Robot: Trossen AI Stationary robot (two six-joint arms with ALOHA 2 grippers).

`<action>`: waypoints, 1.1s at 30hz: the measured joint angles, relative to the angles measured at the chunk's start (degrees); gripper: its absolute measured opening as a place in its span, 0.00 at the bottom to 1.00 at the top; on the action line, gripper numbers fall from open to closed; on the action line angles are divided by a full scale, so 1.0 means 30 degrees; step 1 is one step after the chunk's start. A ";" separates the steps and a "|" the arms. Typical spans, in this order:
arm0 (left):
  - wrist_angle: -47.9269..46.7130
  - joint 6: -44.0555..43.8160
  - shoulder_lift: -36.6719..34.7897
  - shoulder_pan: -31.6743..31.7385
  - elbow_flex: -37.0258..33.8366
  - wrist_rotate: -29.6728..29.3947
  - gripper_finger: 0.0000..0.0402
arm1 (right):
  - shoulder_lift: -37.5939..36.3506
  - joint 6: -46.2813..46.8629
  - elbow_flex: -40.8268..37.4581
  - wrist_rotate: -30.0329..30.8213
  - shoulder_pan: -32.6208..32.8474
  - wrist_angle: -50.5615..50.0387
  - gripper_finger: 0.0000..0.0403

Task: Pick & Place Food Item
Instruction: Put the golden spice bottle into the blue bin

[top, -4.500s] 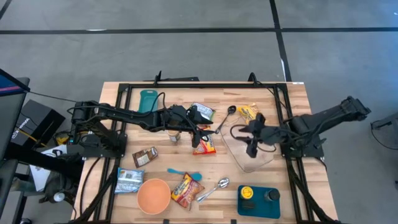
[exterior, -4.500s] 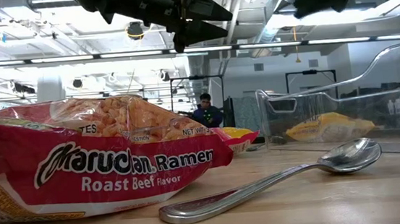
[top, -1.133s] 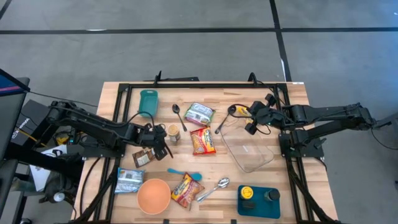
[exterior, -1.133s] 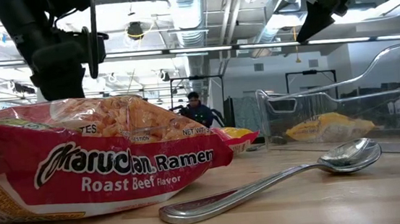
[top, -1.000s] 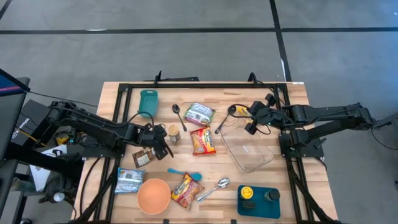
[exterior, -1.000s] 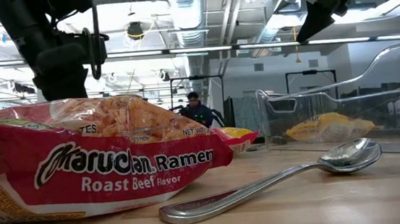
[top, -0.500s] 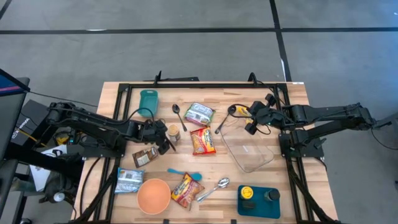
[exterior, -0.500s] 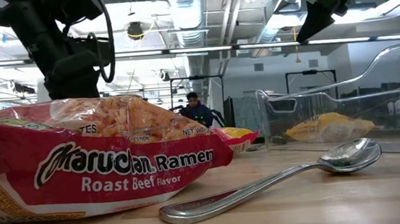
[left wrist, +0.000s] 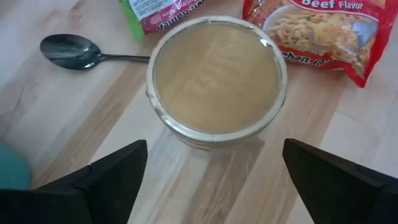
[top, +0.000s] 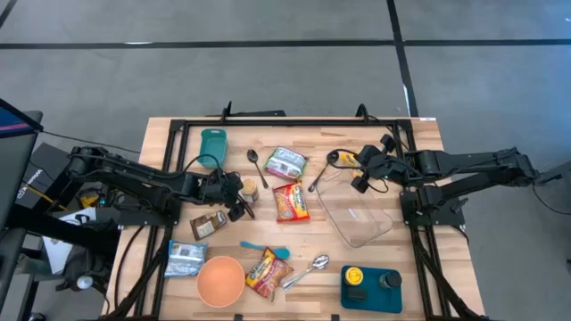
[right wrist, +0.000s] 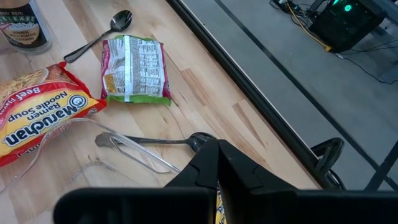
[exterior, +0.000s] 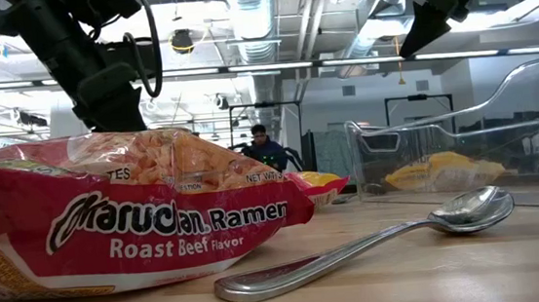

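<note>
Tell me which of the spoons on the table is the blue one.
The blue spoon lies near the front, between the orange bowl and a ramen packet. The other spoons are metal or dark.

Looks like a robotics lab or workshop: bare ceiling ducts (exterior: 267,14) and strip lights overhead, grey concrete floor (top: 268,80) around a black-framed wooden bench (top: 419,267), a person (exterior: 265,147) seated far behind.

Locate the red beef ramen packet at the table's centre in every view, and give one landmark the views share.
High view: beef ramen packet at table centre.
Low view: not identifiable; the big near packet is a different one.
Left wrist view: top right corner, past the jar.
Right wrist view: left edge.
Shared landmark: green-edged packet beside it.
</note>
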 joint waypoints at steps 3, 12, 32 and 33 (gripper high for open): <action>0.0141 -0.0080 0.0000 0.0000 -0.0057 -0.0017 0.93 | 0.0000 0.0000 0.0000 0.0000 0.0000 0.0007 0.00; 0.5632 0.0337 0.0000 0.0000 -0.3318 -0.0950 0.92 | -0.0002 0.0000 -0.0002 -0.0002 0.0000 0.0000 0.00; 1.2235 0.0705 0.0000 0.0000 -0.6222 -0.3045 0.92 | -0.0007 -0.0299 -0.0003 -0.0007 -0.0003 0.0124 0.00; 1.2317 0.0705 0.0000 0.0000 -0.6222 -0.3045 0.92 | -0.0007 -0.0299 -0.0003 -0.0007 0.0000 0.0124 0.00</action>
